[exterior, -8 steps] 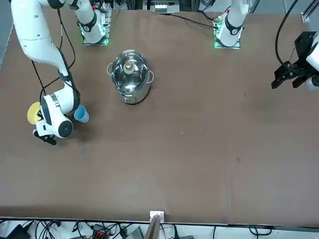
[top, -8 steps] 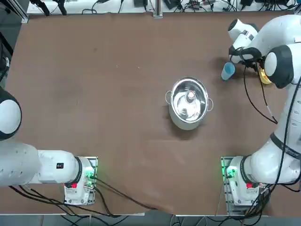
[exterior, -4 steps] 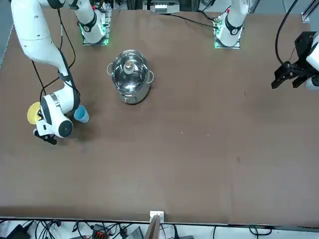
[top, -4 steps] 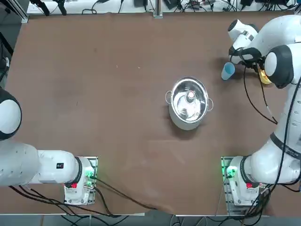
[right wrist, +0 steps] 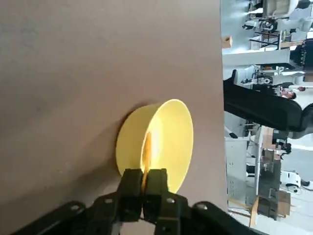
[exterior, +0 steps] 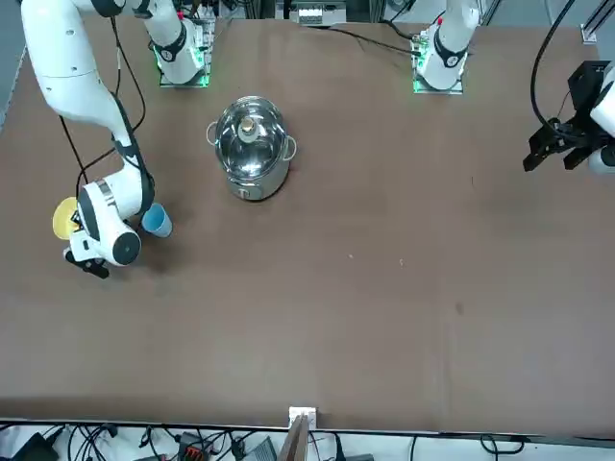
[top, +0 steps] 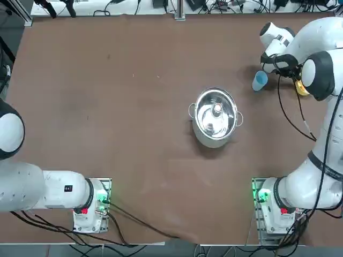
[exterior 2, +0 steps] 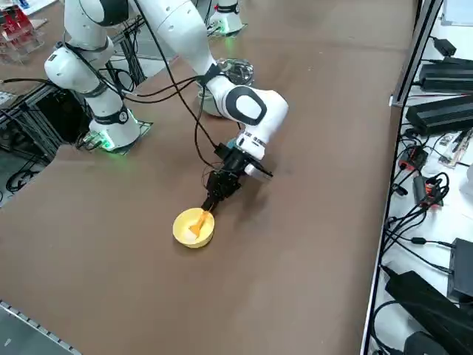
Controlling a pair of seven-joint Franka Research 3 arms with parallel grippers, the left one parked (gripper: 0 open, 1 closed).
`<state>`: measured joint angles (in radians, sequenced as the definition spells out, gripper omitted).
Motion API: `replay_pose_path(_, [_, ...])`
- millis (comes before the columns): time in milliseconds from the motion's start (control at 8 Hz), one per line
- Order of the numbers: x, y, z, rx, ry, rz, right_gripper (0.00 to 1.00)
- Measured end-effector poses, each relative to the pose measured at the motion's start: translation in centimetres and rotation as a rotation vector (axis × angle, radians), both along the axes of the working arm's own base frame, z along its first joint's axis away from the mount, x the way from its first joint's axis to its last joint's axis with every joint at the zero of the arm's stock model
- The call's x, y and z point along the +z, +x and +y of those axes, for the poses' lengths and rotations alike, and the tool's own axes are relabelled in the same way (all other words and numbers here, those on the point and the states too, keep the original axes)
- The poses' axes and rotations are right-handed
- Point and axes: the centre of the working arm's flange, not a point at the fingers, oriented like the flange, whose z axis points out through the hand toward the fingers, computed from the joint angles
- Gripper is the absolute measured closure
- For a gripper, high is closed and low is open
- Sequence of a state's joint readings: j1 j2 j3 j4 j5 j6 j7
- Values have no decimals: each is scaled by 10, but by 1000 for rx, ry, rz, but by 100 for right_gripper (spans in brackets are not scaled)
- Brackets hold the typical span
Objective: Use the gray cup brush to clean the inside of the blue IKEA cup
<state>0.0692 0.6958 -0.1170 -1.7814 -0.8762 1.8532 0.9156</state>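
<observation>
The gray cup brush (right wrist: 146, 148) shows as an orange-tan stick leaning inside a yellow cup (right wrist: 168, 139) at the table's far right; its head shows inside the cup. My right gripper (right wrist: 143, 188) hangs just above that cup's rim (exterior 2: 194, 227), shut on the brush's upper end (exterior 2: 201, 219). The blue IKEA cup (top: 259, 80) stands upright on the table just left of my wrist, a hand's width from the yellow cup (exterior: 65, 217). From the front, the blue cup (exterior: 157, 221) shows beside the white wrist.
A steel pot (top: 215, 115) with two handles stands mid-table, well away from both cups. One edge of the table runs well away from the yellow cup, with cables and black boxes (exterior 2: 443, 111) beyond it.
The fingers have closed onto the brush's handle. The arm and both cups have stayed in place.
</observation>
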Motion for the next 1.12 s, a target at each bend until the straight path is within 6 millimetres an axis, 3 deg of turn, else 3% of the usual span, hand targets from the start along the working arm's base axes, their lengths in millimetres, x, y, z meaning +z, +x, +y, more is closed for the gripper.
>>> replay_pose_path(250, [11, 4, 0, -4, -6, -15, 96])
replay_pose_path(375, [27, 10, 0, -3, -7, -32, 96])
replay_pose_path(750, [105, 28, 4, 10, 83, -54, 96])
replay_pose_path(1125, [184, 30, 21, 64, 260, -60, 96])
